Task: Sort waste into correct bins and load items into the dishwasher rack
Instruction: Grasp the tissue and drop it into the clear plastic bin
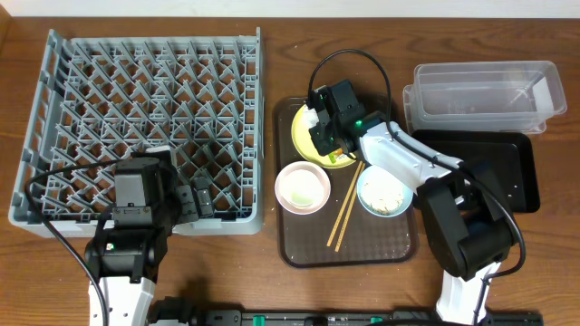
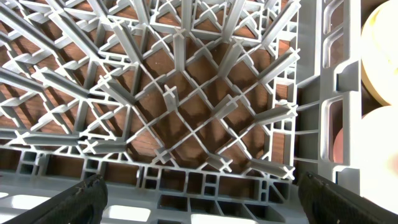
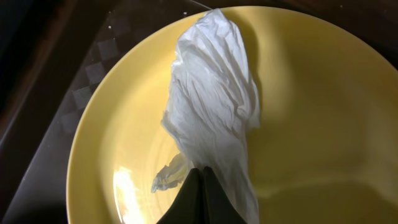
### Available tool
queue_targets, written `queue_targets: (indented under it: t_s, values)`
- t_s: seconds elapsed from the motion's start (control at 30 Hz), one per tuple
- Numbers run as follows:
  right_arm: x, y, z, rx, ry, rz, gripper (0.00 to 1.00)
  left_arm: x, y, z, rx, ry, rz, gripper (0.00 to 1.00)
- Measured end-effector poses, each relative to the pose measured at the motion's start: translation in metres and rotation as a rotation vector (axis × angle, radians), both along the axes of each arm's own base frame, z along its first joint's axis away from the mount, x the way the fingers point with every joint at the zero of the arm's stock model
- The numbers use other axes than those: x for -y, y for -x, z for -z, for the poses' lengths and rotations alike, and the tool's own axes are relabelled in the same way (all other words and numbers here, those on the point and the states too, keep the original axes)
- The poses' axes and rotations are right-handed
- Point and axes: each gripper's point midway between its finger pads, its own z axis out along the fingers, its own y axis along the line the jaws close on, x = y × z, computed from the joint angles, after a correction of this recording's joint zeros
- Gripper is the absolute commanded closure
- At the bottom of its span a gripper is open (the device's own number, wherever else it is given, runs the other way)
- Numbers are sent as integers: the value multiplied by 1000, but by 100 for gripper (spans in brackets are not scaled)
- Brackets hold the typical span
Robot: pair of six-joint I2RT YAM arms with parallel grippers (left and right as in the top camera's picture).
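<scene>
A white crumpled scrap [image 3: 214, 106] lies on the round pale yellow plate [image 3: 311, 124]. My right gripper [image 3: 202, 171] is shut, and its tips are over the scrap's near end. From overhead, that gripper [image 1: 322, 136] hangs over the plate [image 1: 302, 136] at the back of the brown tray. The pinkish-white bowl [image 1: 303, 187], two chopsticks [image 1: 346, 206] and the light blue bowl [image 1: 384, 194] with beige leftovers sit in front of it. My left gripper [image 2: 202, 199] stands open over the front edge of the grey dishwasher rack [image 2: 186, 93], with nothing between its fingers [image 2: 74, 202].
The clear tub [image 1: 485, 95] stands at the back right, and the black tray [image 1: 512, 172] lies just in front of it. The brown serving tray [image 1: 362, 249] sits between the rack [image 1: 54, 109] and these bins. My right arm reaches across the tray's right side.
</scene>
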Motion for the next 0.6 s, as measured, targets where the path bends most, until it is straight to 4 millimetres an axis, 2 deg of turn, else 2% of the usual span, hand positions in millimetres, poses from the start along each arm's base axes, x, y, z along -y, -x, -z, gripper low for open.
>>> queue_targets:
  t_s: [0.17,0.27,0.37,0.47,0.57,0.6]
  values:
    - [2,1,0,-2,8,4,99,0,0,0,0,0,0,1]
    - [3,-1,-12,21,3,9,99,0,0,0,0,0,0,1]
    - [5,-6,-48,93,-21,24,99,0,0,0,0,0,0,1]
    - [12,-11,-96,183,-61,45,99,0,0,0,0,0,0,1]
    - [23,-15,-127,243,-87,72,98,0,0,0,0,0,0,1]
    - [25,-16,-132,253,-91,76,94,0,0,0,0,0,0,1]
